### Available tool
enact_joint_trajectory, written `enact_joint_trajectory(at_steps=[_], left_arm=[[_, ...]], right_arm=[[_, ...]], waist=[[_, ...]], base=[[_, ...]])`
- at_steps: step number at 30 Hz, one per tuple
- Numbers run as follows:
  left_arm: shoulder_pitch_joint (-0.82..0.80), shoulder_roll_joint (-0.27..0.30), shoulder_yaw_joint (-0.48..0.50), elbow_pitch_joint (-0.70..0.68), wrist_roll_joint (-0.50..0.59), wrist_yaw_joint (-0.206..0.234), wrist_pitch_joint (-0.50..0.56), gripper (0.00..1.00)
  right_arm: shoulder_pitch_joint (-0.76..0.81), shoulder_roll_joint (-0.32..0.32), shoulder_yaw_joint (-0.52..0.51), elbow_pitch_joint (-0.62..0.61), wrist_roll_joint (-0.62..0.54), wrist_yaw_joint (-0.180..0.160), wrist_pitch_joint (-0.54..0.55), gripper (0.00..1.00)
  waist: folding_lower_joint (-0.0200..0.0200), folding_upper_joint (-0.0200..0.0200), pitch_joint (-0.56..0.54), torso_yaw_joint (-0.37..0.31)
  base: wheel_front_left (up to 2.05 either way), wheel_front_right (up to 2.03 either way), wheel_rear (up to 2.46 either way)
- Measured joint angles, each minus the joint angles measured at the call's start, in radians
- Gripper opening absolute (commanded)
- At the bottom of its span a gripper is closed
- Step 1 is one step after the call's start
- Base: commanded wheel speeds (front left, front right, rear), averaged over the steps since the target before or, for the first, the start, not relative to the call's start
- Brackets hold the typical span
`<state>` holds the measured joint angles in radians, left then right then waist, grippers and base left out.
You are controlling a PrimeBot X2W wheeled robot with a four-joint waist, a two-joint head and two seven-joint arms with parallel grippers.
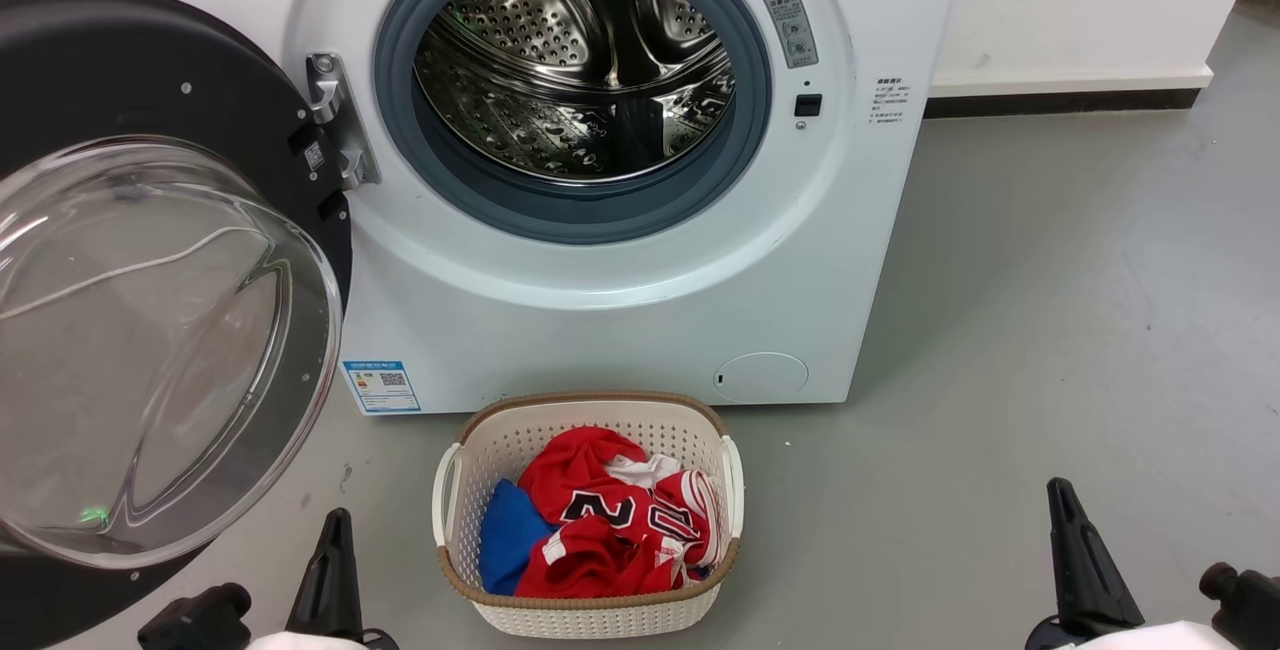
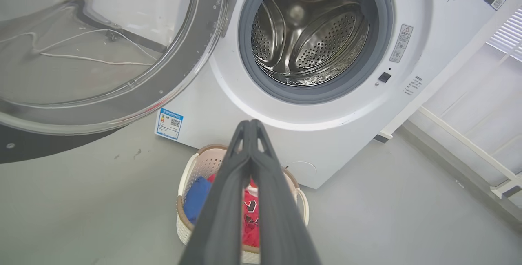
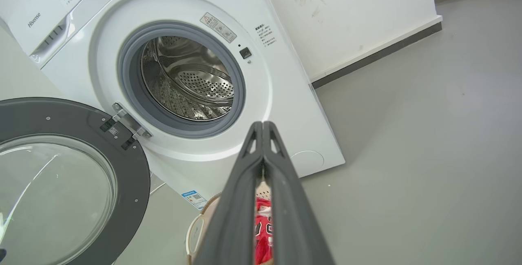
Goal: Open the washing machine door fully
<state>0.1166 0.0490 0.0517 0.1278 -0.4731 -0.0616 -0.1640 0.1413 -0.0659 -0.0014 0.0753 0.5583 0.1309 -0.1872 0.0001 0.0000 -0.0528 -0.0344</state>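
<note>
The white washing machine (image 1: 620,330) stands straight ahead with its steel drum (image 1: 580,70) exposed. The washing machine door (image 1: 150,80), a black disc with a bulging clear glass bowl (image 1: 150,350), hangs swung out to the left on its hinge (image 1: 335,120). It also shows as the door (image 2: 102,53) in the left wrist view and the door (image 3: 61,183) in the right wrist view. My left gripper (image 1: 336,540) sits low at the bottom left, close to the door's lower edge but apart from it. My right gripper (image 1: 1065,520) is low at the bottom right. Both pairs of fingertips meet, left gripper (image 2: 251,124) and right gripper (image 3: 263,125), holding nothing.
A white woven-look laundry basket (image 1: 600,398) with red and blue clothes (image 1: 600,520) stands on the grey floor in front of the machine, between my grippers. Open floor (image 1: 1050,330) spreads to the right up to a white wall with a dark baseboard (image 1: 1060,102). A white railing (image 2: 469,142) runs beside the machine.
</note>
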Motion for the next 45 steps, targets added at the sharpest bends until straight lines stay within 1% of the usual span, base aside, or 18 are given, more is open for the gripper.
enact_joint_trajectory(at_steps=[13, 16, 28, 45], left_arm=[[-0.039, 0.000, 0.014, 0.021, -0.208, -0.009, 0.050, 0.00], [-0.059, 0.000, 0.017, 0.032, -0.310, -0.017, 0.074, 0.00], [-0.087, 0.000, 0.025, 0.047, -0.467, -0.027, 0.114, 0.00], [-0.125, 0.000, 0.036, 0.069, -0.662, -0.037, 0.162, 0.00]], right_arm=[[-0.043, -0.008, -0.004, 0.030, 0.208, 0.000, 0.042, 0.00], [-0.062, -0.011, -0.008, 0.046, 0.303, 0.000, 0.065, 0.00], [-0.095, -0.013, -0.017, 0.069, 0.458, 0.000, 0.100, 0.00], [-0.141, -0.015, -0.029, 0.096, 0.642, 0.000, 0.146, 0.00]], waist=[[0.0000, 0.0000, 0.007, 0.004], [0.0001, 0.0000, 0.011, 0.007], [0.0001, 0.0000, 0.017, 0.010], [0.0000, 0.0000, 0.026, 0.016]], base=[[0.00, 0.00, 0.00], [0.00, 0.00, 0.00], [0.00, 0.00, 0.00], [0.00, 0.00, 0.00]])
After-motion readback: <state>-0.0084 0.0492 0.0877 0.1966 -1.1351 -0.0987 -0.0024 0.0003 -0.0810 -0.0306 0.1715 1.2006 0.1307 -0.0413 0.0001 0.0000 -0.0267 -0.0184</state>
